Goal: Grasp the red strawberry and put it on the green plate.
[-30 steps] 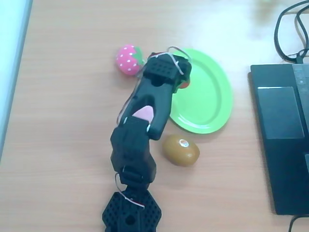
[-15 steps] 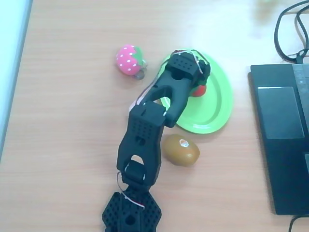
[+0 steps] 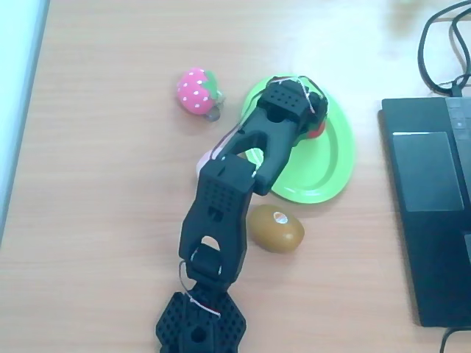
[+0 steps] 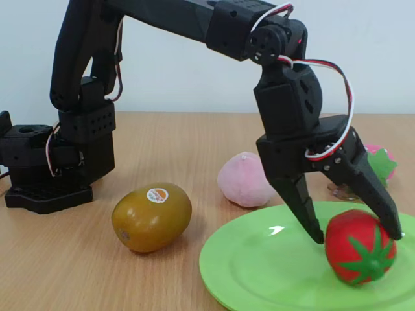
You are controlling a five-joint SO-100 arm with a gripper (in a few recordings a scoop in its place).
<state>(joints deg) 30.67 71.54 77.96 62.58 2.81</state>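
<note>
over the green plate (image 4: 259, 272) the gripper (image 4: 353, 233) was seen pointing down, its jaws spread apart on either side of the red strawberry (image 4: 360, 246). the strawberry was rested on the plate surface, near the right side in the fixed view, with its green top turned toward the camera. one fingertip (image 4: 316, 234) was placed just left of the fruit and the other at its upper right, touching or nearly so; whether any grip was left could not be told for certain, but the jaws looked too wide to clamp it. it was judged that the fruit was set down there so that the release could be made cleanly inside the rim, and that only the lift away was left.

in the overhead view, the strawberry (image 3: 317, 130) was glimpsed as a red patch beside the arm, over the plate (image 3: 331, 162).

counted across the table: one red strawberry, one plate, one kiwi (image 3: 275, 228), one pink plush strawberry (image 3: 196, 90), one pale pink ball (image 4: 243, 179), one laptop (image 3: 430, 198).
</note>
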